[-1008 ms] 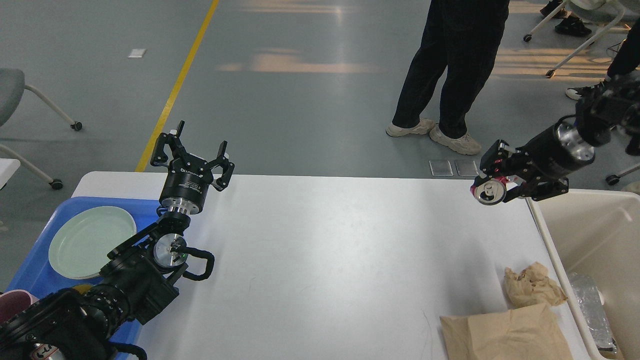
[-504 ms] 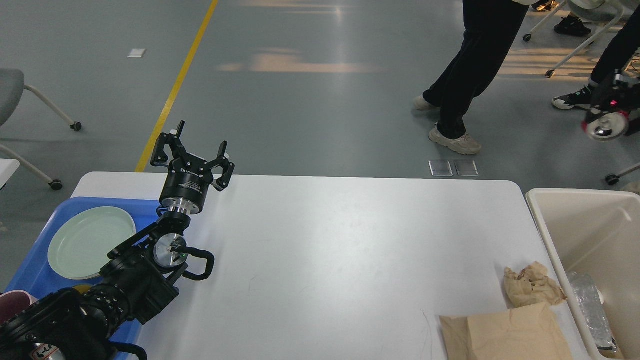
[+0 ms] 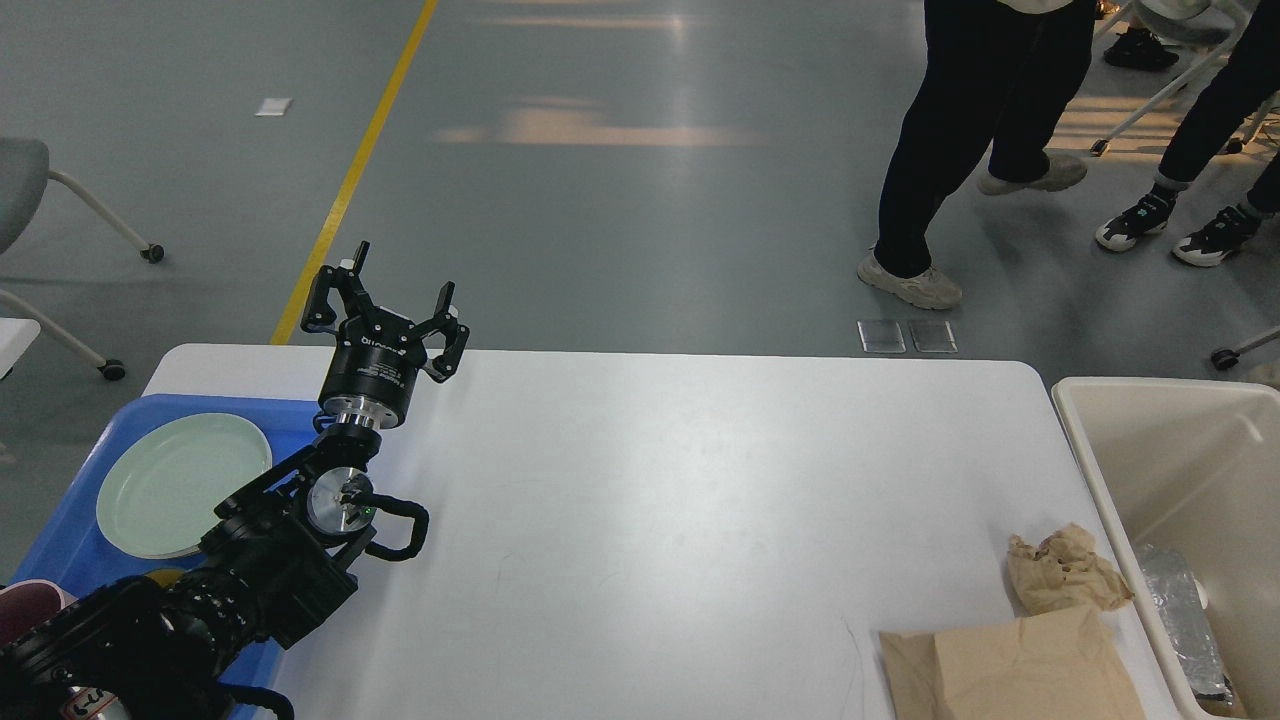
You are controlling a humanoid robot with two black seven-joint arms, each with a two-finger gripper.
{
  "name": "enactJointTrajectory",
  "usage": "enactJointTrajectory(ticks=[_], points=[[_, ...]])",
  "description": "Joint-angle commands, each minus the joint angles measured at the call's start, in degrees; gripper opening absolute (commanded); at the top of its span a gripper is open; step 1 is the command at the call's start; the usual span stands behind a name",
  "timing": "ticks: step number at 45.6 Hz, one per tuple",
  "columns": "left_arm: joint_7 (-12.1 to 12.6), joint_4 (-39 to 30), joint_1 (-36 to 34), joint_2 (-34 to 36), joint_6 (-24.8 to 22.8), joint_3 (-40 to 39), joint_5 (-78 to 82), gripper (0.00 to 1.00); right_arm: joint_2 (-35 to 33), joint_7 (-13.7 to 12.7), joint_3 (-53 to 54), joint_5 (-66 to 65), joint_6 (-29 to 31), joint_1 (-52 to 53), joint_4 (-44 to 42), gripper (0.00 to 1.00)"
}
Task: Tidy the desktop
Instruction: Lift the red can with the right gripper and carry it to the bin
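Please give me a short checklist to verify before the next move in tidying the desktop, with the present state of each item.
1. Left gripper open and empty: ok; its fingers are spread and hold nothing.
2. Right gripper in view: not ok; it does not appear in the head view.
3. Desktop free of litter: not ok; a crumpled paper ball and a brown paper bag lie near its right edge.
4. Cream bin beside the desktop's right edge, with room: ok.
5. Green plate resting in the blue tray: ok.
6. People clear of the desktop: ok; they stand on the floor beyond.
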Motion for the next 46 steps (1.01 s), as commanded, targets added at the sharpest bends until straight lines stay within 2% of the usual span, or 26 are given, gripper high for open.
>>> enactJointTrajectory(ticks=[1, 11, 15, 23, 32, 33, 36, 38, 40, 46], points=[[0.00, 0.00, 0.00, 0.00, -0.01, 0.00, 0.08, 0.96, -1.75, 0.01, 2.80, 0.05, -8.99, -5.55, 0.46, 0.00], [0.00, 0.00, 0.00, 0.00, -0.01, 0.00, -0.01, 0.96, -2.11, 0.09, 14.65, 2.86, -30.79, -21.63, 0.63, 0.00], [0.00, 0.00, 0.00, 0.00, -0.01, 0.00, -0.01, 0.96, -1.85, 0.09, 21.42, 3.03, -36.86, -28.48, 0.46, 0.00], [0.00, 0.00, 0.00, 0.00, 0.07, 0.00, 0.08, 0.96, -0.70, 0.09, 31.97, 3.03, -39.60, -36.05, 0.11, 0.00], [0.00, 0.00, 0.00, 0.00, -0.01, 0.00, -0.01, 0.96, -0.18, 0.09, 33.65, 3.03, -39.60, -37.90, 0.11, 0.00], [0.00, 0.00, 0.00, 0.00, -0.01, 0.00, -0.01, 0.96, -0.18, 0.09, 33.65, 3.03, -39.60, -37.90, 0.02, 0.10], [0.00, 0.00, 0.00, 0.00, -0.01, 0.00, -0.01, 0.96, -0.26, 0.18, 33.48, 2.95, -39.60, -37.73, 0.02, 0.61], [0.00, 0.00, 0.00, 0.00, -0.01, 0.00, 0.08, 0.96, -0.26, 0.18, 33.39, 2.95, -39.60, -37.55, 0.02, 0.84], [0.00, 0.00, 0.00, 0.00, -0.01, 0.00, -0.01, 0.96, -0.26, 0.18, 33.39, 2.95, -39.60, -37.47, 0.11, 0.92], [0.00, 0.00, 0.00, 0.00, -0.01, 0.00, -0.01, 0.96, -0.26, 0.18, 33.39, 2.95, -39.51, -37.47, 0.46, 0.94]])
